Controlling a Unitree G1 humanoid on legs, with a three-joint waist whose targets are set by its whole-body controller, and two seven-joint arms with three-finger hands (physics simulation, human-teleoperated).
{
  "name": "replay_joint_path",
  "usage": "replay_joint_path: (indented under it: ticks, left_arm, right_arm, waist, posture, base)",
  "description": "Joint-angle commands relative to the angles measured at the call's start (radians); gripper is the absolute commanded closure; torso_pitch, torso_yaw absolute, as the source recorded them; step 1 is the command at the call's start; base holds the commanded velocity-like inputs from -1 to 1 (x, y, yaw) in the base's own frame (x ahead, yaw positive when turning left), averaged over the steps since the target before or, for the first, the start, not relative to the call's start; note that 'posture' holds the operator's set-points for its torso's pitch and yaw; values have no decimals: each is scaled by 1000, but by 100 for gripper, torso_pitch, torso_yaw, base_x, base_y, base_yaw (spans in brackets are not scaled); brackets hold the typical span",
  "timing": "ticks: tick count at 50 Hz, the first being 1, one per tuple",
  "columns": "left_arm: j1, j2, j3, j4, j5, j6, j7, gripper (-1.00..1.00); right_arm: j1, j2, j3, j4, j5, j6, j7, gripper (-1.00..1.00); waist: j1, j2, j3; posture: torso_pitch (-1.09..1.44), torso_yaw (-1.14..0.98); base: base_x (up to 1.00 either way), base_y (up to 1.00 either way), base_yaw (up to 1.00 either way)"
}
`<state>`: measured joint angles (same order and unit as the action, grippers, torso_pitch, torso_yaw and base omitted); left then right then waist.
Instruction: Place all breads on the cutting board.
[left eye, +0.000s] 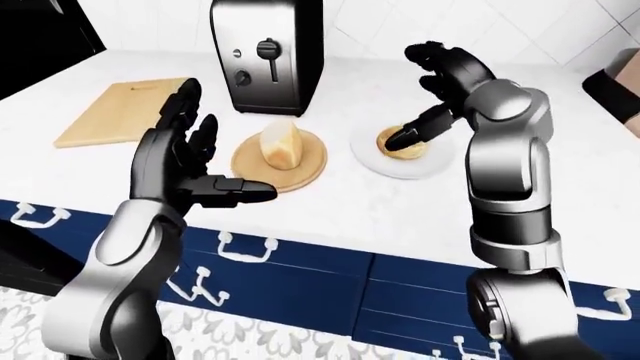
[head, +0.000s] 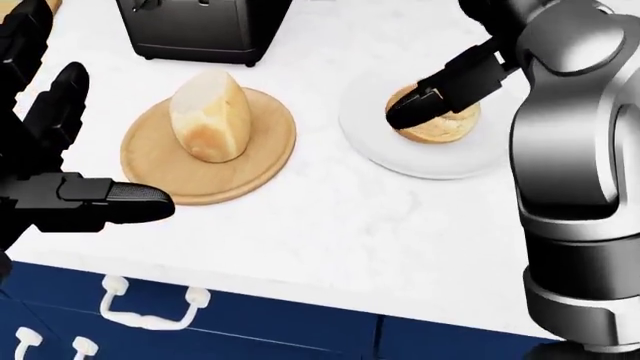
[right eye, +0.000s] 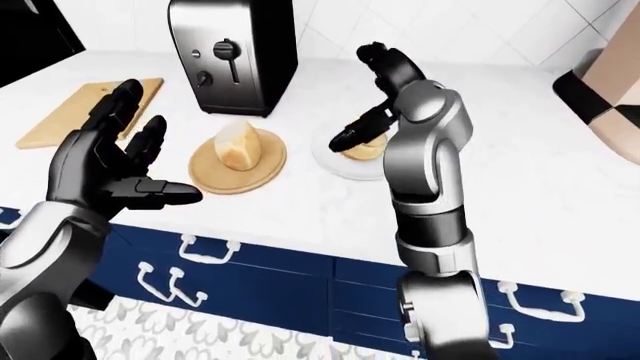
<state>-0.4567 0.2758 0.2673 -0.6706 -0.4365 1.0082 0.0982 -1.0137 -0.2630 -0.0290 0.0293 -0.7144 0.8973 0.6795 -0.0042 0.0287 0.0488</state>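
Observation:
A half loaf of bread (head: 208, 116) stands on a round wooden board (head: 262, 154) at the left of the head view. A round bun (head: 445, 124) lies on a white plate (head: 430, 161) to its right. A rectangular wooden cutting board (left eye: 120, 112) lies bare on the counter, left of the toaster. My right hand (left eye: 422, 97) is open above the bun, its thumb tip (head: 405, 112) against the bun's left side and its fingers raised clear. My left hand (left eye: 215, 150) hangs open, palm inward, below and left of the round board, holding nothing.
A black and silver toaster (left eye: 268, 56) stands above the round board. A tan box (right eye: 603, 79) sits at the counter's right end. Blue drawers with white handles (left eye: 245, 244) run under the counter's near edge. A dark appliance (left eye: 40, 34) fills the top left corner.

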Motion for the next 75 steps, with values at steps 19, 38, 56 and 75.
replay_joint_path:
  ticks: [19,38,56,75]
  left_arm:
    - [-19,11,10,-23,2,-39,0,-100]
    - [-30,15,13,-21,-2,-33,3,-100]
    - [-9,11,14,-16,2,-53,-4,-100]
    - [-106,35,-66,33,94,-19,-33,-100]
  right_arm:
    - [52,-6,-17,17,-20,-92,-52,-61]
    - [129,-14,-27,44,-43,-136,-55,-30]
    - [144,-7,-26,111,-55,-199,-108,60]
    - [26,-54,-34,-249,-132,21,108,100]
  waist:
    - [1,-6,-37]
    - [1,-10,-36]
    - [0,-10,-36]
    - [4,-13,-27]
  posture:
    - [0,0]
    - [0,0]
    - [0,0]
    - [0,0]
  base:
    - [0,0,0]
    - [0,0,0]
    - [0,0,0]
    - [0,0,0]
